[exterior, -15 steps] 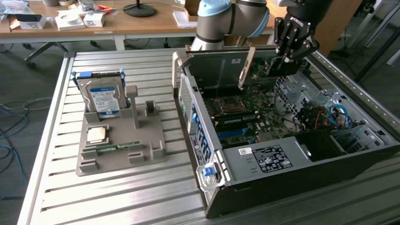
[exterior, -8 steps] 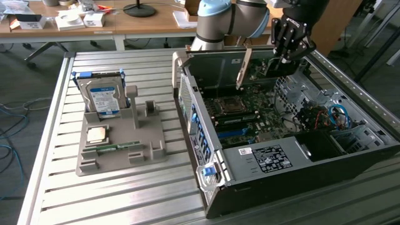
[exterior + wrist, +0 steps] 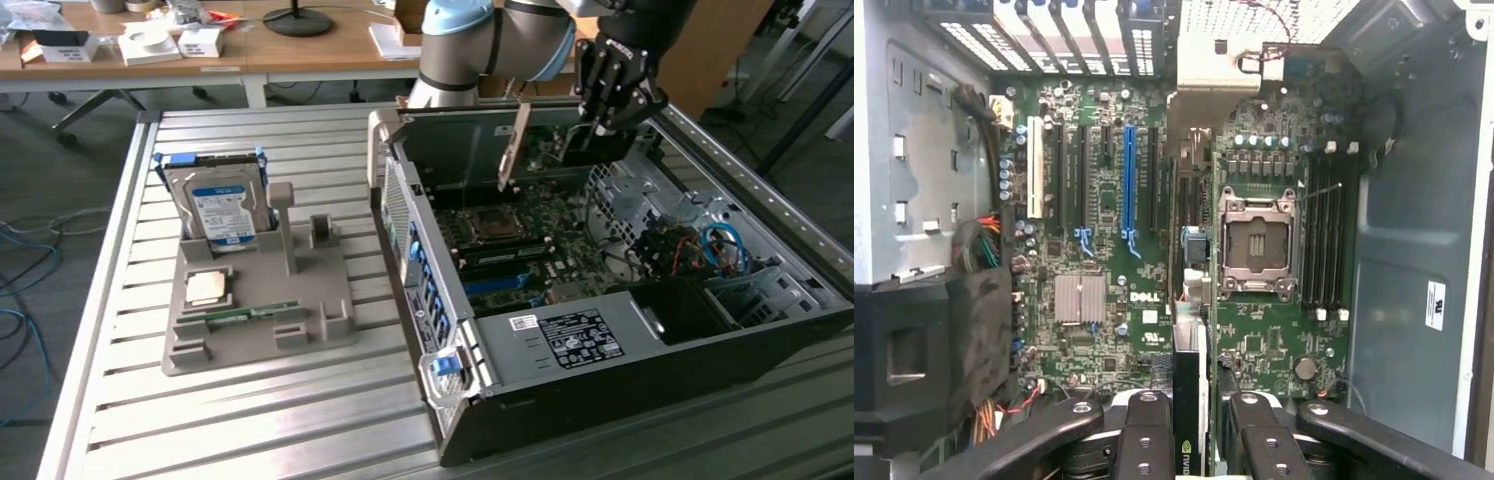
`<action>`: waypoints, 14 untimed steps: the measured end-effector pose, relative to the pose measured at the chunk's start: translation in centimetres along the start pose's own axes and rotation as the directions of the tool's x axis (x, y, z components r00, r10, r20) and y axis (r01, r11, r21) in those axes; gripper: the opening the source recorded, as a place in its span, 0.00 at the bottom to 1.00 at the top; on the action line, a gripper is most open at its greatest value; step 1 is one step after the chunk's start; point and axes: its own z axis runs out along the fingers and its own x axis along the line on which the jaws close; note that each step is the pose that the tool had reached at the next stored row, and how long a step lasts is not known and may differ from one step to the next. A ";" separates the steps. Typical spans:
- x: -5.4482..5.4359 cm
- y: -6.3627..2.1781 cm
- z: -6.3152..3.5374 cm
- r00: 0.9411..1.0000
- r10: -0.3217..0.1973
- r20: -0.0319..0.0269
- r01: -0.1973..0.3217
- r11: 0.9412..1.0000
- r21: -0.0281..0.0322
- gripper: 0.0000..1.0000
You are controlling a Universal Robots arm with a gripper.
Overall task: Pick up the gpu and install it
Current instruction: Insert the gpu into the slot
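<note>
My gripper (image 3: pixel 609 118) hangs over the far end of the open computer case (image 3: pixel 747 335), shut on the gpu (image 3: pixel 577 148). The gpu is a dark card held on edge, with its pale beige bracket strip (image 3: pixel 514 147) on the exterior view's left. It hangs above the motherboard (image 3: pixel 534 240) without touching it. In the wrist view the black fingers (image 3: pixel 1144 440) clamp the gpu (image 3: pixel 1190 300), seen edge-on across the middle of the board. There it hangs between the blue expansion slot (image 3: pixel 1129 180) and the CPU socket (image 3: pixel 1259 235).
A grey holder tray (image 3: pixel 314 330) on the slatted metal table (image 3: pixel 267 420) carries a blue-labelled hard drive (image 3: pixel 220 205), a CPU chip (image 3: pixel 207 288) and a green RAM stick (image 3: pixel 247 315). Cables and a drive cage (image 3: pixel 721 260) sit in the case's near right end. Desks stand behind.
</note>
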 end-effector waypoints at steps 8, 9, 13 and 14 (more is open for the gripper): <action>0.0 0.24 0.00 1.000 0.007 0.000 -0.007 1.000 0.000 0.27; 0.1 0.27 0.00 1.000 0.009 0.000 -0.009 1.000 0.000 0.27; 0.1 0.36 0.00 1.000 0.013 0.000 -0.013 1.000 0.000 0.27; 0.1 0.36 0.00 1.000 0.013 0.000 -0.013 1.000 0.000 0.27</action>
